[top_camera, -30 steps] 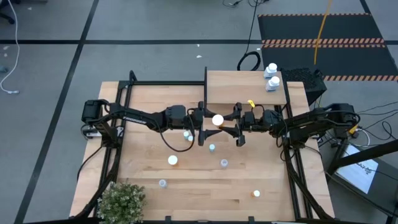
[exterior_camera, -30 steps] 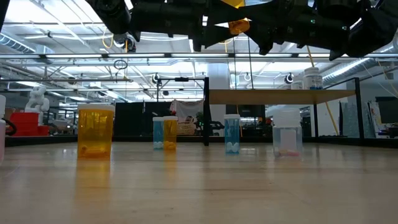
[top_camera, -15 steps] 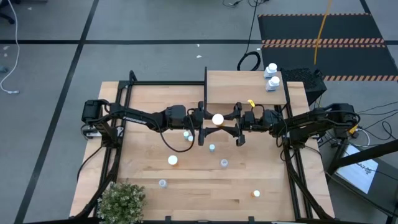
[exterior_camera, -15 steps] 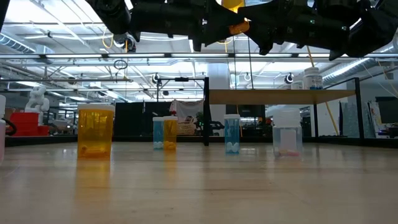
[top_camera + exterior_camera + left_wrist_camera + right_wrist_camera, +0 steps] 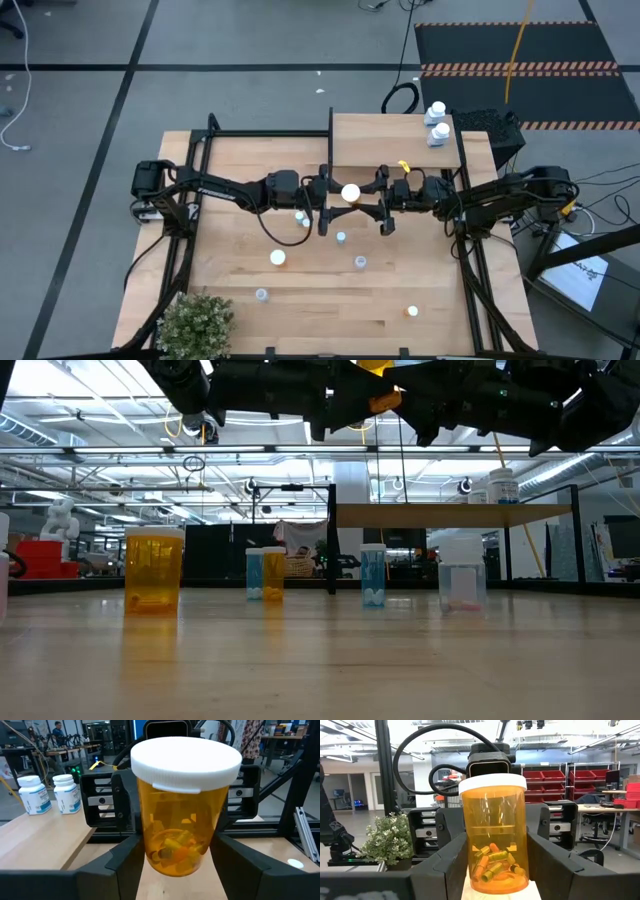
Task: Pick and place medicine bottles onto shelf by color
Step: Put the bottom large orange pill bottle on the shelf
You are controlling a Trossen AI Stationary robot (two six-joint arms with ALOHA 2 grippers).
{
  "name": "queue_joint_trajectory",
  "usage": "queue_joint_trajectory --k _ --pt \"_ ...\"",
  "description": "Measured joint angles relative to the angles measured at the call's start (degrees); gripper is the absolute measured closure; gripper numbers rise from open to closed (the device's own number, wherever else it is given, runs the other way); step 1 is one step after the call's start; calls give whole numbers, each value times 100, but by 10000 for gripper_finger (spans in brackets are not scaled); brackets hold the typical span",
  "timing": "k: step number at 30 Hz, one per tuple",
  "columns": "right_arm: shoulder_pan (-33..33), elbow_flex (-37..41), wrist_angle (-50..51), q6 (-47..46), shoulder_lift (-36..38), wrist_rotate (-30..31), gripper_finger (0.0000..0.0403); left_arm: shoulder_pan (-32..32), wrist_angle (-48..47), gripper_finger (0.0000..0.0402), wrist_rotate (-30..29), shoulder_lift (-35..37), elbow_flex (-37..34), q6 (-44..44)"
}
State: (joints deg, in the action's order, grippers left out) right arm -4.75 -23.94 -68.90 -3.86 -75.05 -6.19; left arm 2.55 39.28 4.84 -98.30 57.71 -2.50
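Observation:
An orange medicine bottle (image 5: 350, 192) with a white cap hangs high over the table's middle, between my two grippers, which face each other. My left gripper (image 5: 338, 193) comes from the table's left and my right gripper (image 5: 365, 195) from its right; both are shut on this bottle (image 5: 182, 820) (image 5: 494, 840). The shelf (image 5: 380, 135) stands just beyond them, with two pale bottles (image 5: 437, 122) at its far right corner. Several small bottles (image 5: 341, 238) stand upright on the tabletop below. My left gripper (image 5: 177, 857) pinches the orange bottle's lower body (image 5: 150, 850) between its two fingers (image 5: 120, 865), reaching level from the table's left. The bottle is lifted clear and roughly upright, cap on top. My right gripper (image 5: 495, 857) has its two fingers (image 5: 445, 865) against the same bottle's lower body (image 5: 470, 865), level from the table's right. The bottle stands upright between them, clear of the table.
Bottles on the table include an orange one (image 5: 153, 570), a pair (image 5: 265, 573), a blue one (image 5: 373, 575) and a clear one (image 5: 462, 573). A potted plant (image 5: 195, 322) sits at the near left corner. Black frame rails (image 5: 470, 260) run along both sides.
In the low view the orange bottle between the grippers has tipped a little. Both arms have kept their places.

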Motion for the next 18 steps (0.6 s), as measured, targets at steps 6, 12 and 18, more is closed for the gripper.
queue_joint_trajectory --k 6,12,18 --pt "0 0 0 0 0 10 222 4 24 174 -22 0 0 8" --pt "0 -7 -17 2 2 10 222 4 111 174 -51 0 0 9" --pt "-3 -7 0 1 2 25 222 0 114 174 -308 0 0 10"
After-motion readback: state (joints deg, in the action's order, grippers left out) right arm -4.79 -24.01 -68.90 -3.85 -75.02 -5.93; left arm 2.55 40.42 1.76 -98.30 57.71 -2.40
